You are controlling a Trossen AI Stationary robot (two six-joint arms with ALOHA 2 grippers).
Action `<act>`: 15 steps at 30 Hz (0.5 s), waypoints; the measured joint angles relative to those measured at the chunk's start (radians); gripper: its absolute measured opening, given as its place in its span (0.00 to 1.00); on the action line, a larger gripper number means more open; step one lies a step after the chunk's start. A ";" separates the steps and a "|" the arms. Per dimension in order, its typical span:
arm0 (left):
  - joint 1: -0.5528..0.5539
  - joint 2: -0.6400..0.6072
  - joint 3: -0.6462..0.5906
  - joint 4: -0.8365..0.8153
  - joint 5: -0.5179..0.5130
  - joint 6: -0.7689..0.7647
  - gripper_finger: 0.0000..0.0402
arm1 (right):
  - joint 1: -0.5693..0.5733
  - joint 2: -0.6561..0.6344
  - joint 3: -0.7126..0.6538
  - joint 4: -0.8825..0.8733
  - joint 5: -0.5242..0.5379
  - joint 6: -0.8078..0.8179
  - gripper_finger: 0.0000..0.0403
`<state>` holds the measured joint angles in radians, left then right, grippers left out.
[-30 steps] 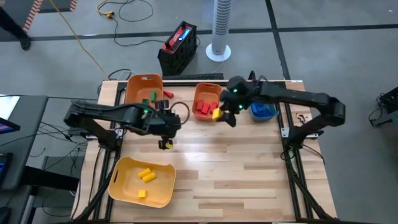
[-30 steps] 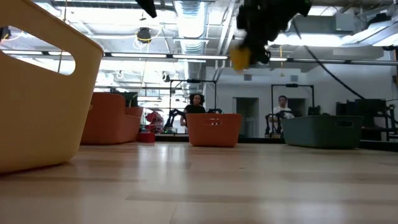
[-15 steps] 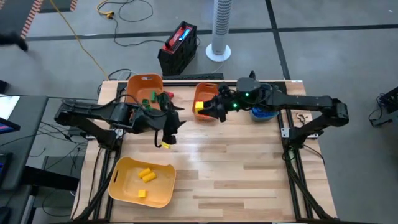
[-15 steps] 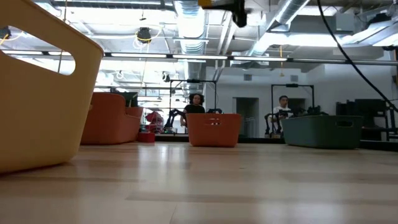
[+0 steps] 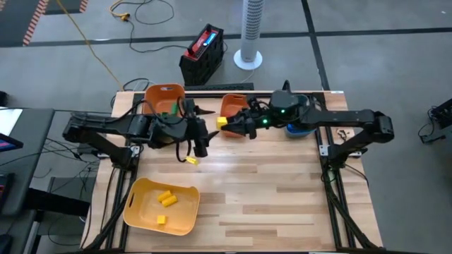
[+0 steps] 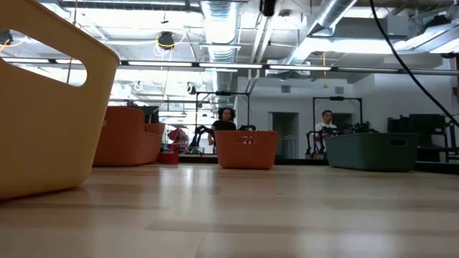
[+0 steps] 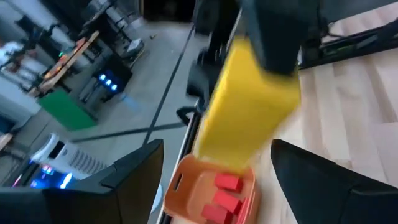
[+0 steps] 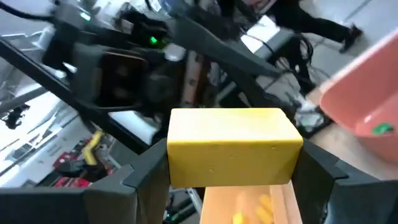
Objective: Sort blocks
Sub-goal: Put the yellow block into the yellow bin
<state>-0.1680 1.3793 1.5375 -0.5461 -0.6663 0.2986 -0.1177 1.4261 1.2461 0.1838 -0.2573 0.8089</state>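
Robotics lab: exposed ceiling ducts (image 6: 219, 18) are running overhead, people (image 6: 225, 119) are sitting at distant workstations (concrete floor (image 5: 367, 63) surrounding the table).

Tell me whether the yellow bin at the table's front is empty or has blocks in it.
Not empty. The high view shows the yellow bin holding three yellow blocks, two close together and one apart nearer its front rim.

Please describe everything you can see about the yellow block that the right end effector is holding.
The yellow block is a small rectangular brick of smooth, plain-looking plastic with slightly rounded edges. It is clamped between the two dark fingers of the right end effector, which press on its two short ends, and it lies level between them. In the high view the yellow block is in the air just beside the middle orange bin, towards the left arm. Nothing else touches it.
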 joint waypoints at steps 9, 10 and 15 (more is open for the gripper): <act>-0.003 0.011 0.000 0.048 0.032 0.057 0.72 | 0.022 0.086 0.000 0.118 -0.012 0.079 0.65; -0.003 0.012 0.000 0.046 0.033 0.057 0.71 | 0.022 0.086 0.000 0.124 -0.015 0.082 0.65; -0.005 0.013 0.000 0.042 0.060 0.047 0.60 | 0.020 0.087 0.000 0.129 -0.018 0.084 0.65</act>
<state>-0.1730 1.3922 1.5375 -0.5041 -0.6067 0.3453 -0.0972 1.5127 1.2457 0.3125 -0.2749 0.8932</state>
